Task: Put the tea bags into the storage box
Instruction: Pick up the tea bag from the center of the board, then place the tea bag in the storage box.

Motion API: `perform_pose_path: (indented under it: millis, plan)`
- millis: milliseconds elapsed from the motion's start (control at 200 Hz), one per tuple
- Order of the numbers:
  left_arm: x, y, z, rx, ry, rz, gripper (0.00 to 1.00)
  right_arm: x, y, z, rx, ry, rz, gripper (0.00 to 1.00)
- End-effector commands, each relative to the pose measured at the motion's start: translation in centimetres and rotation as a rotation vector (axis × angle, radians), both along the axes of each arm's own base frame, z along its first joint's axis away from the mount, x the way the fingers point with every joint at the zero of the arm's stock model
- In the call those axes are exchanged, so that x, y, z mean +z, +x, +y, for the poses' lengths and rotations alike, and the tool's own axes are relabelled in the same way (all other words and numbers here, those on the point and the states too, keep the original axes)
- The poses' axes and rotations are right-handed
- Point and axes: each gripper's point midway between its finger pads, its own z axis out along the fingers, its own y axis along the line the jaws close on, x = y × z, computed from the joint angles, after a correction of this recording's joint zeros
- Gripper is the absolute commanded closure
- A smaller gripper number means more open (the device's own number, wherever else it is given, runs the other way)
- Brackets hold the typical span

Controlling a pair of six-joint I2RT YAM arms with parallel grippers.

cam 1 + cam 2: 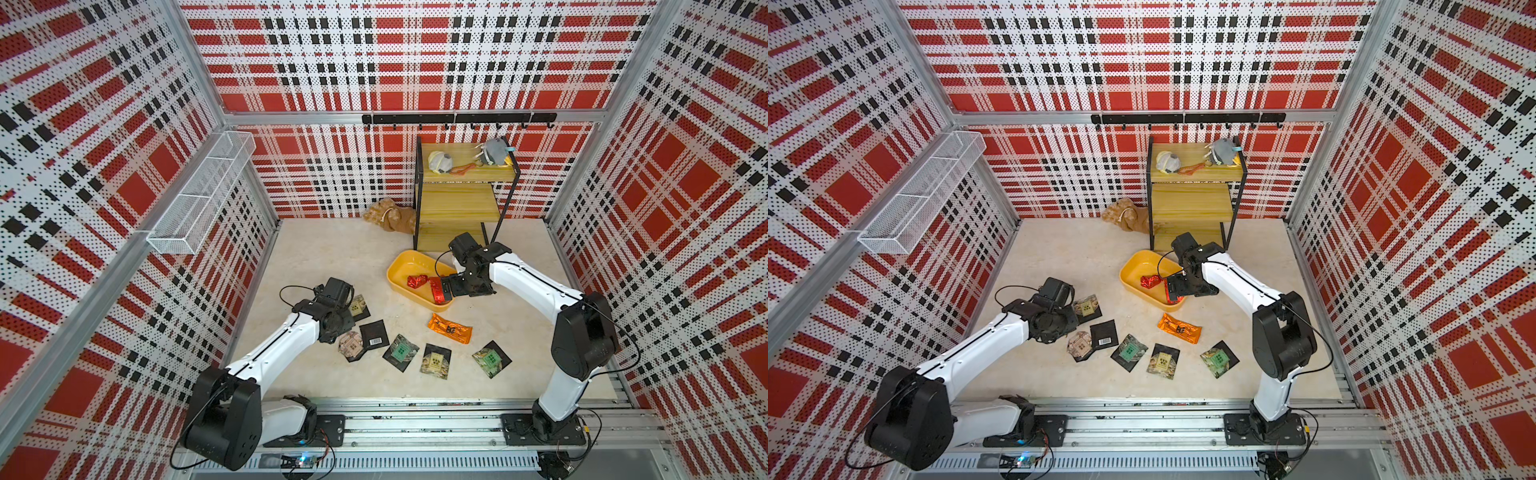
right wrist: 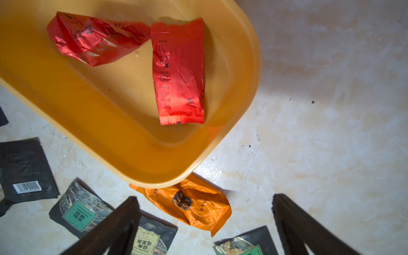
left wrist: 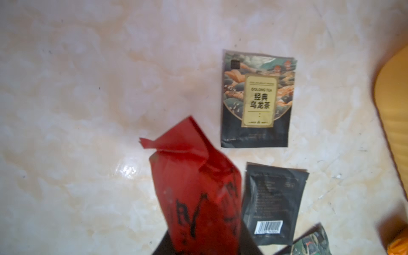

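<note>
Left gripper (image 3: 205, 244) clamps a red tea bag (image 3: 194, 187) at nine o'clock on the bench (image 1: 332, 257); right gripper (image 2: 205, 198) gapes over the storage box's (image 2: 99, 110) four-o'clock rim, bare bench toward eleven.

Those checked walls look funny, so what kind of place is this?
Probably a robot test booth, not a home: two robot arms bolted to a metal rail, perforated plaid walls, and tea bags laid out beside a yellow box.
</note>
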Motion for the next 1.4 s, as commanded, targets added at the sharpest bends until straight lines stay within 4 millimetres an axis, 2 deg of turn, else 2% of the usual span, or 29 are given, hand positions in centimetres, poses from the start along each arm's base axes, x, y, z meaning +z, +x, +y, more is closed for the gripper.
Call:
perform_pose_path:
  millis: [0, 155, 261, 366, 471, 571, 656, 842, 962, 1147, 1323, 1393]
  plan:
    - [3.0, 1.3, -1.3, -0.022, -0.066, -0.062, 0.75, 0.3, -0.4, -0.1, -0.012, 0.026, -0.01, 0.0]
    - [8.0, 5.1, -3.6, -0.066, -0.116, -0.171, 0.75, -0.7, -1.3, -0.3, -0.023, 0.04, 0.0, 0.0]
    - [10.2, 7.7, -6.0, -0.122, -0.135, -0.209, 0.75, -0.6, -1.3, -0.1, -0.037, 0.059, -0.011, 0.0]
    - [11.6, 10.4, -9.5, -0.194, -0.145, -0.231, 0.75, -0.3, -1.5, -0.1, -0.038, 0.078, -0.025, 0.0]
    - [12.2, 12.7, -13.8, -0.28, -0.167, -0.245, 0.75, -0.4, -2.2, -0.4, -0.027, 0.08, -0.035, 0.0]
    - [11.5, 14.7, -18.1, -0.362, -0.193, -0.242, 0.75, -0.8, -3.1, -0.5, 0.001, 0.081, -0.048, 0.0]
    - [9.9, 16.1, -21.2, -0.421, -0.214, -0.224, 0.75, -1.2, -3.8, -0.8, 0.007, 0.076, -0.046, 0.0]
    - [6.3, 18.6, -25.3, -0.487, -0.236, -0.187, 0.75, -2.6, -5.5, -0.7, 0.025, 0.078, -0.026, 0.0]
    - [4.9, 19.5, -26.5, -0.497, -0.237, -0.174, 0.74, -3.8, -6.2, -0.4, 0.051, 0.085, -0.019, 0.0]
    - [3.9, 19.8, -26.3, -0.486, -0.21, -0.167, 0.73, -5.2, -6.7, 0.5, 0.094, 0.101, -0.004, 0.0]
    - [2.8, 19.6, -26.3, -0.489, -0.216, -0.156, 0.59, -6.6, -7.0, 1.0, 0.134, 0.067, 0.022, 0.0]
    - [2.1, 19.6, -26.4, -0.497, -0.228, -0.145, 0.58, -7.1, -7.1, 1.2, 0.14, 0.043, 0.032, 0.0]
